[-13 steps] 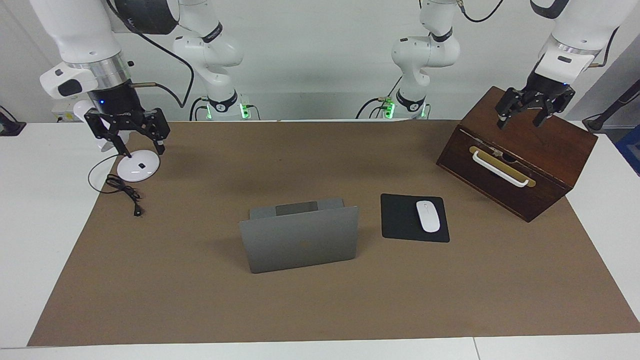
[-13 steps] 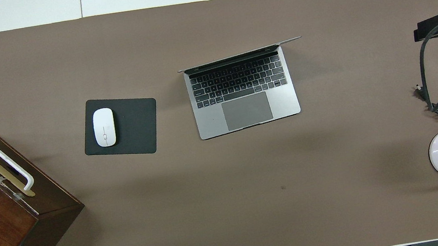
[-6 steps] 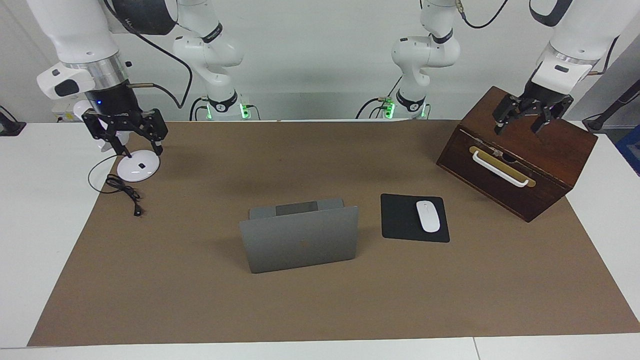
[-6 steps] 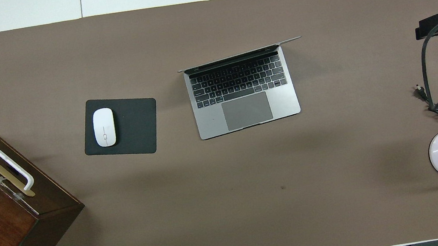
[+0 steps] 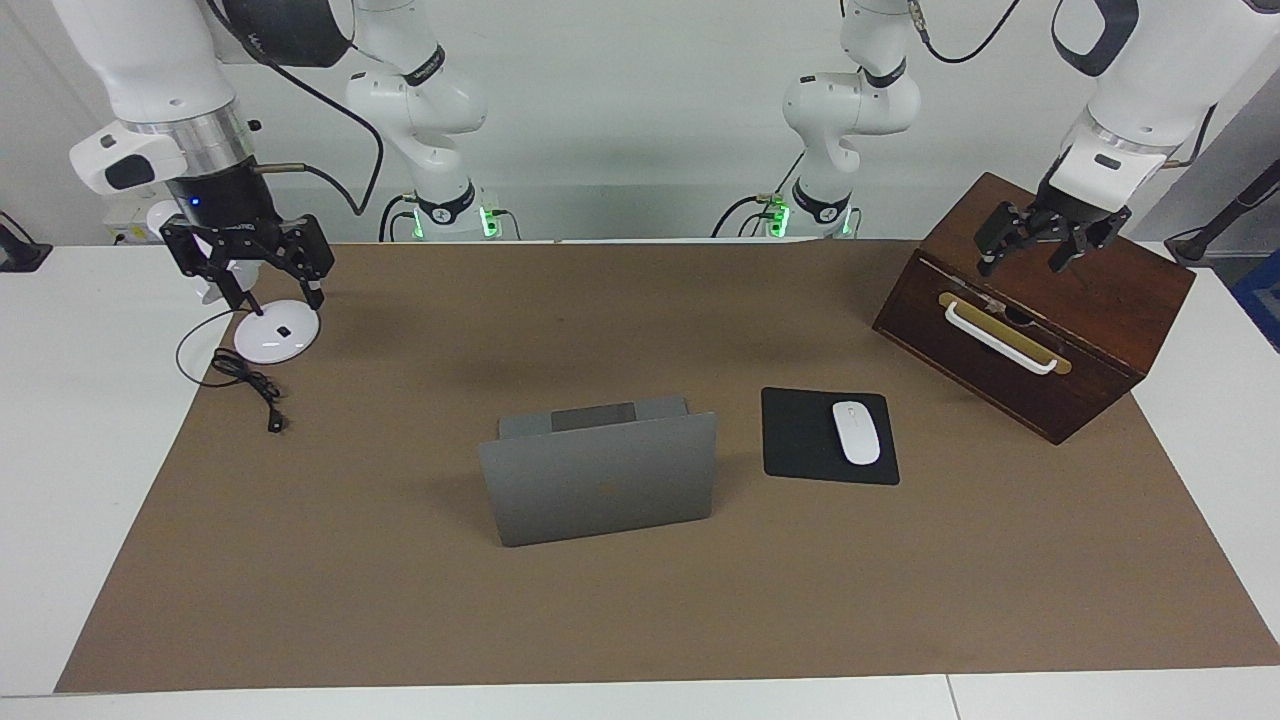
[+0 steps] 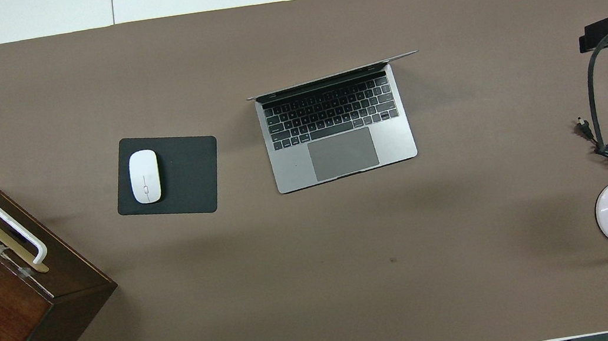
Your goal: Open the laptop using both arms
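Already open, the laptop [image 5: 600, 478] sits mid-surface on the brown mat [image 5: 400, 600], its lid upright with the back turned away from the robots, the keyboard and trackpad facing them. It lies well apart from both hands — one hangs at each end of the surface.

The right hand [image 5: 268, 295] hovers well to the side of the round white base of the desk lamp [image 5: 276, 331], at the right arm's end; its fingertips are spread apart, open and empty, and the outer links splay sideways. The wrist points straight down, a silver ring above the black hand. The left hand [image 5: 1022, 262] is up over the top of the dark wooden box [image 5: 1100, 320], at the left arm's end; its fingers are spread apart, released and empty, the wrist pointing straight down.

The laptop is thin, silver-grey metal with rounded corners and a dark logo mid-lid. Just beside it, toward the left arm's end, lies a flat black mouse pad [image 5: 800, 440] carrying a smooth white mouse [image 5: 856, 432]. The box is glossy brown wood with a white handle [image 5: 1000, 340] on a brass plate. A black cable [image 5: 245, 385] lies looped near the lamp base.
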Controlling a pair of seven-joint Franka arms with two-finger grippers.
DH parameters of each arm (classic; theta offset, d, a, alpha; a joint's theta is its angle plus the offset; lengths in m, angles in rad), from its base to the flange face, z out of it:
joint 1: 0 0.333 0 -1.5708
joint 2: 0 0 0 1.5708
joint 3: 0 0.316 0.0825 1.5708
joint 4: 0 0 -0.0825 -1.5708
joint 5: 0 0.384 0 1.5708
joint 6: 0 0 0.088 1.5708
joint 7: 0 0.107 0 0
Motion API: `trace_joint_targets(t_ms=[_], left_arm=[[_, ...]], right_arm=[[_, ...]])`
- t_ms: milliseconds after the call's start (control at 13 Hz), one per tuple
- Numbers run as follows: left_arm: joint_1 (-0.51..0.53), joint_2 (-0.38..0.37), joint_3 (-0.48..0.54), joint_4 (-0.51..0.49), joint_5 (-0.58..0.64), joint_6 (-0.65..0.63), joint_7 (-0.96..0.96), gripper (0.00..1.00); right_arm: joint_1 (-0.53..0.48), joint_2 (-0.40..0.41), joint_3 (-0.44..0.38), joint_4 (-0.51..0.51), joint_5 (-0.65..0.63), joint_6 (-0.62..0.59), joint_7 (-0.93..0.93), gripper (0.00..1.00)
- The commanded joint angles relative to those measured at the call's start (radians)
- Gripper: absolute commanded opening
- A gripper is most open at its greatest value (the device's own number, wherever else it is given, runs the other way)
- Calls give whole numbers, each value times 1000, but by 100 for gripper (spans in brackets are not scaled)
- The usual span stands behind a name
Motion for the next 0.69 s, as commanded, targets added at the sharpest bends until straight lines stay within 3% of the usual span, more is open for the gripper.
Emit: trace_joint_targets(t_ms=[0,231,617], left_arm=[[-28,-9,22,-5,13,-16,-12,100],[-30,-9,24,-3,13,-14,-12,100],[-31,-14,24,-8,12,-25,-25,100]], right_arm=[[9,14,-8,18,2,-4,-18,93],[158,12,-174,18,2,-7,-19,92],[155,14,-179,18,2,4,-19,92]])
